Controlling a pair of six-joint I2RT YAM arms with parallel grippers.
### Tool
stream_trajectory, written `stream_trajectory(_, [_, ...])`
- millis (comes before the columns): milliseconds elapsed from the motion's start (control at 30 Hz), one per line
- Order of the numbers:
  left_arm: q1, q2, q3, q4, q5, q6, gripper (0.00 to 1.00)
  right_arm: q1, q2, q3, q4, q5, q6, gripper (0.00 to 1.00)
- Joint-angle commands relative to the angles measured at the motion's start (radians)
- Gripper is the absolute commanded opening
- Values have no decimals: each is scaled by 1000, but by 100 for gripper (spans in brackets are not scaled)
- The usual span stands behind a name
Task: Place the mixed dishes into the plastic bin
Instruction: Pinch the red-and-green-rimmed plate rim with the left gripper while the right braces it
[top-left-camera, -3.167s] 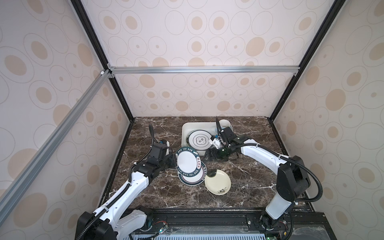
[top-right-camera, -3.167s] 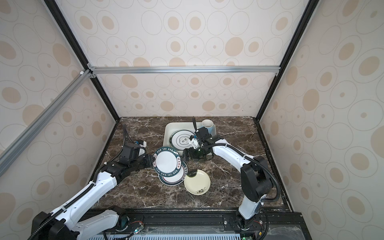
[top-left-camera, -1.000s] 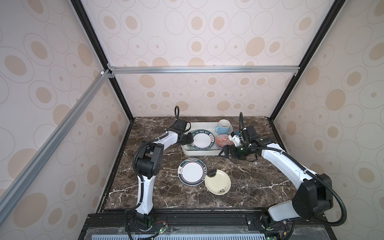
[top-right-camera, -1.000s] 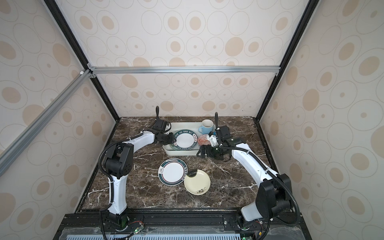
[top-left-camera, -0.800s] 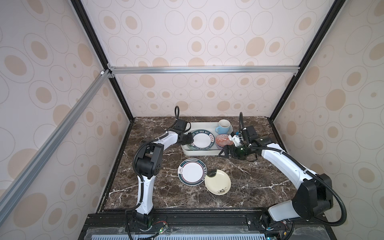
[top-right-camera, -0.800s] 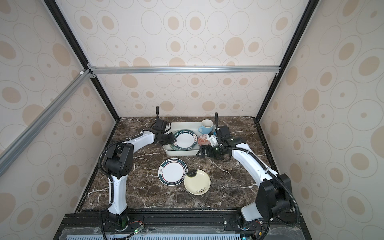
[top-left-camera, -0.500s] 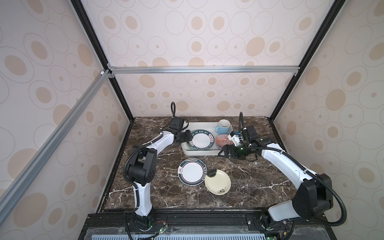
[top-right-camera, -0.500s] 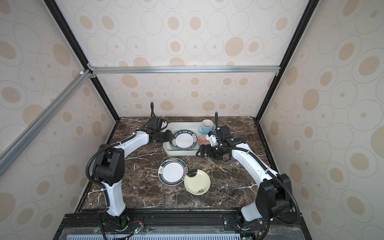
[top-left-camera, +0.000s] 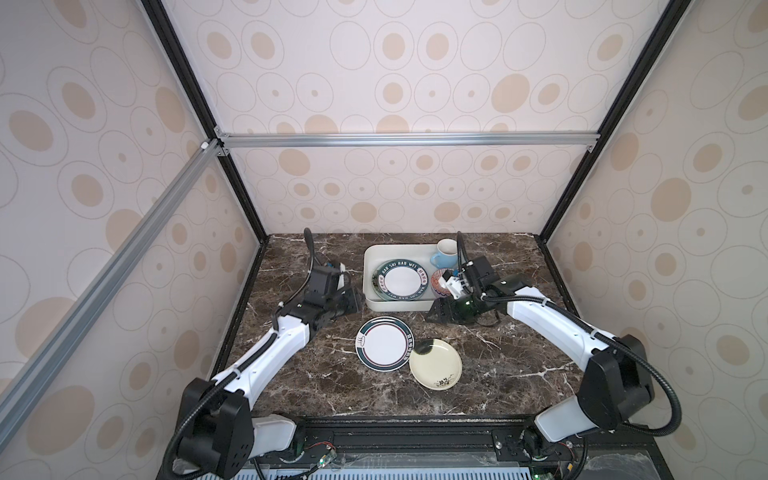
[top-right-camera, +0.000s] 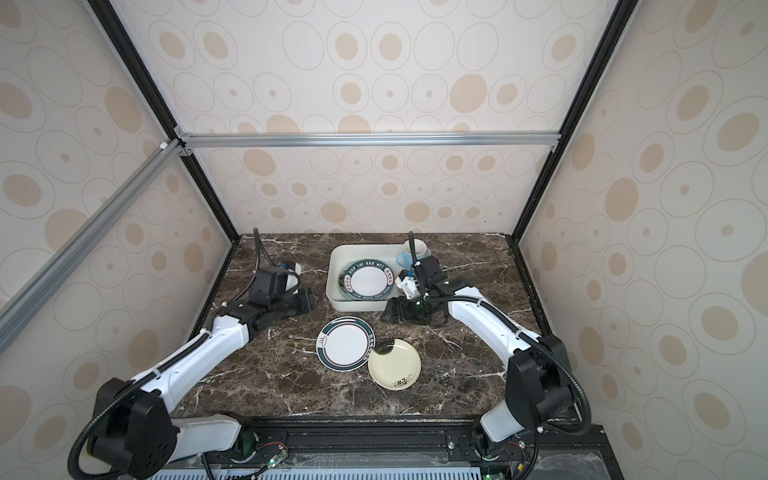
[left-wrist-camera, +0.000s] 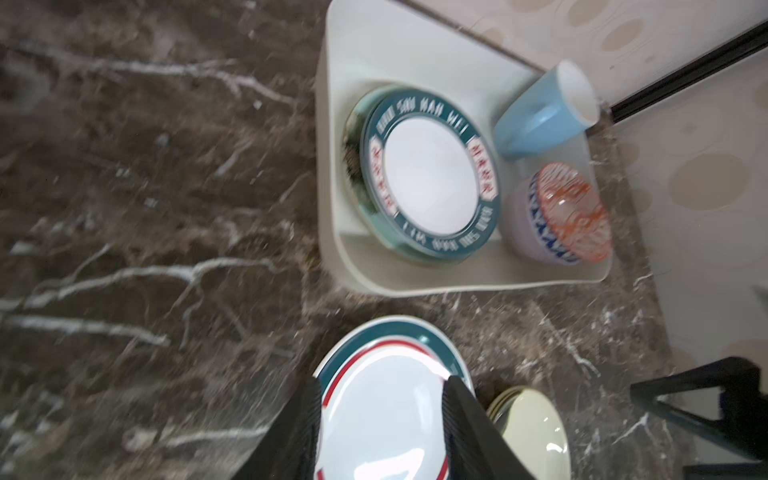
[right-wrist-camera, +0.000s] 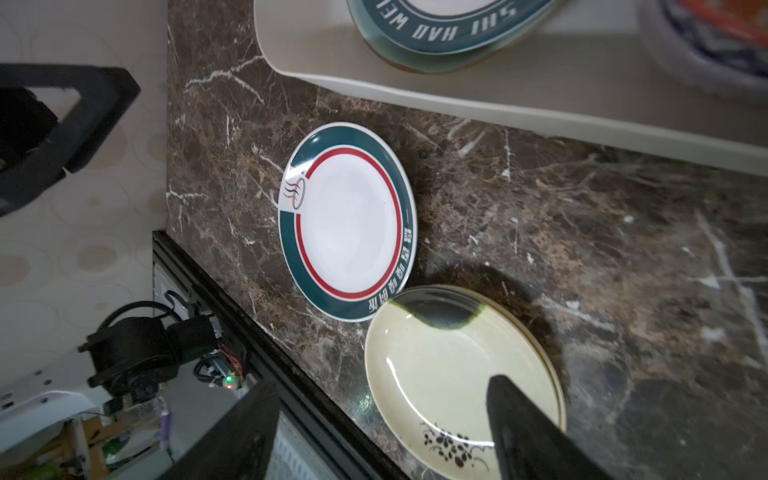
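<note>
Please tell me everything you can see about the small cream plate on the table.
The small cream plate is round, shallow and glossy, like glazed ceramic, pale cream with a dark green smudge at one rim and a black flower sprig opposite. It lies flat on at least one other cream plate, its rim touching the teal-rimmed plate.

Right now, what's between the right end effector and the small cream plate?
Only bare marble tabletop lies between the right end effector and the small cream plate, seen in both top views and the right wrist view.
</note>
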Motion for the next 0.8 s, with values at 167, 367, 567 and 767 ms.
stream_trajectory(167, [-5, -255, -259, -23, -81, -105, 49, 91, 205, 100, -30, 88, -3, 53])
stream_trajectory(367, [-4, -249, -357, 54, -16, -112, 61, 103, 272, 119, -15, 102, 8, 48])
stream_trajectory(567, [-4, -182, -393, 134, 18, -110, 63, 123, 337, 164, -39, 122, 0, 35])
stream_trajectory(767, [-5, -135, -414, 216, 69, -115, 66, 127, 392, 199, -43, 119, 4, 35])
